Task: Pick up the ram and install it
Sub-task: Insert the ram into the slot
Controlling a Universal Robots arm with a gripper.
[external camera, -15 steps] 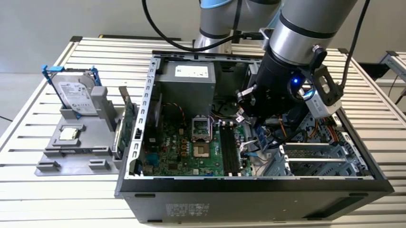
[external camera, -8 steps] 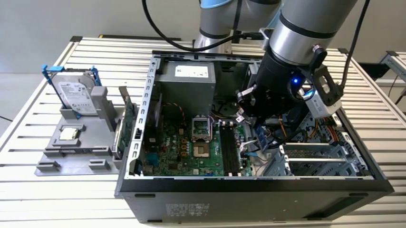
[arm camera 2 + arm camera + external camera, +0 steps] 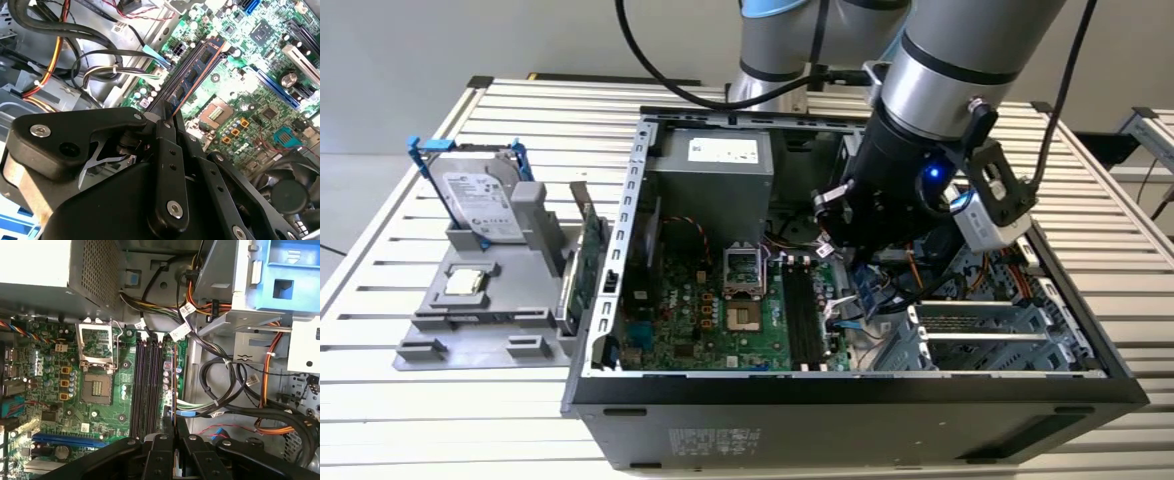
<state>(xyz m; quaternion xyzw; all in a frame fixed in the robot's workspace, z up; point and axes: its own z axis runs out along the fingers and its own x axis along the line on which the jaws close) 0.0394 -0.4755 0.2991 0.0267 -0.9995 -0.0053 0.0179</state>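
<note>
Table [image 3: 440, 420]: we see one slatted metal table carrying everything in the exterior view.
Computer case [image 3: 854, 420]: one open case lies on its side on the table, its inside facing up.
Arm [image 3: 961, 90]: one arm reaches down into the case from above, toward the exterior view's right half.
Main board [image 3: 707, 310]: one green board covers the case floor; we see its one open processor socket [image 3: 97, 387] in the first wrist view.
Grey stand [image 3: 494, 300]: one stand sits outside the case on the exterior view's left, holding one hard drive [image 3: 483, 195] upright in a blue frame and one large green card [image 3: 587, 265] on edge beside the case wall.
Cables [image 3: 235, 390]: a bundle of black, orange and yellow cables runs beside the memory slots; we cannot count them.
Memory slots [image 3: 145, 385]: we count four long dark slots side by side next to the socket.
Gripper [image 3: 167, 122]: its black fingers [image 3: 170, 165] are closed narrowly on the stick, one on each flat face.
Ram [image 3: 197, 77]: we see one stick, edge-on in the first wrist view and with its flat face and dark chips showing in the second, running straight out from the fingertips and down along the slot row; it is held in the air on the cable side [image 3: 174, 375] of the slots, not in any slot.
</note>
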